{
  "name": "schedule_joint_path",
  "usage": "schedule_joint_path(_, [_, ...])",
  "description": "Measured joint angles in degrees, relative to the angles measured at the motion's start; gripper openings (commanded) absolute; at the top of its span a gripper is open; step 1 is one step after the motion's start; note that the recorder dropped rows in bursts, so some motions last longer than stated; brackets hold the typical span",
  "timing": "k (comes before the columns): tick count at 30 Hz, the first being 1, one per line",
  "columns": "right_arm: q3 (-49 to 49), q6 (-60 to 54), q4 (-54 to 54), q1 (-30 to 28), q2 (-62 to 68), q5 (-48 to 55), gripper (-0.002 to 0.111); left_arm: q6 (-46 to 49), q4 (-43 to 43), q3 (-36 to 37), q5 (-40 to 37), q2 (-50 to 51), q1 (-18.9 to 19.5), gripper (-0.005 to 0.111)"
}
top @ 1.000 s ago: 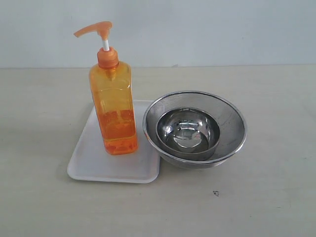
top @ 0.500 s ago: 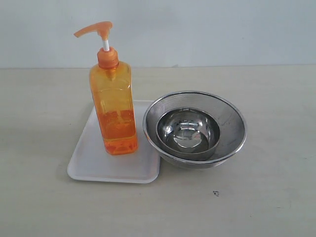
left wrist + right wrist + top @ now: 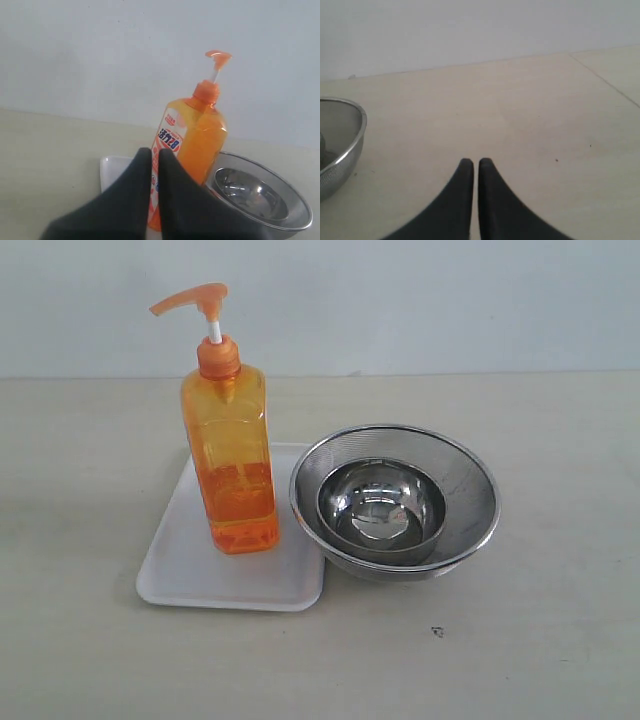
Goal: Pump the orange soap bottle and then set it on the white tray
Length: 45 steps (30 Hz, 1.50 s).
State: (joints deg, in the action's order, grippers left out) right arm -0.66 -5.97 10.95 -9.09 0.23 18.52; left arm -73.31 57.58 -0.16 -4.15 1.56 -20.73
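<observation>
The orange soap bottle [image 3: 232, 455] stands upright on the white tray [image 3: 190, 575], its pump head raised on the white stem and its spout pointing left. No arm shows in the exterior view. In the left wrist view the bottle [image 3: 197, 135] shows its white label, and the tray [image 3: 114, 170] lies under it. My left gripper [image 3: 155, 151] is shut, empty, some way short of the bottle. My right gripper [image 3: 474, 161] is shut and empty above bare table.
A steel mesh colander [image 3: 460, 485] holding a smaller steel bowl [image 3: 382, 510] sits against the tray's right side. The colander [image 3: 340, 145] shows at the edge of the right wrist view. The bowls [image 3: 260, 192] stand close beside the bottle.
</observation>
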Motion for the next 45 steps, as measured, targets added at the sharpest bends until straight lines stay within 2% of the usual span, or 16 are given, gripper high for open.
schedule_joint_path(13, [0.4, -1.2, -0.8, 0.0, 0.0, 1.4, 0.001, 0.0, 0.0, 0.0, 0.0, 0.0, 0.0, 0.005])
schedule_joint_path(19, [0.4, -2.1, -1.9, 5.7, 0.0, 1.7, 0.001, 0.0, 0.0, 0.0, 0.0, 0.0, 0.0, 0.005])
schedule_joint_path(41, [0.4, -2.3, -1.9, 6.2, 0.0, 1.7, 0.001, 0.0, 0.0, 0.0, 0.0, -0.1, 0.0, 0.005])
schedule_joint_path(45, [0.4, -2.2, -1.9, 6.2, 0.0, 1.7, 0.001, 0.0, 0.0, 0.0, 5.5, -1.1, 1.9, 0.005])
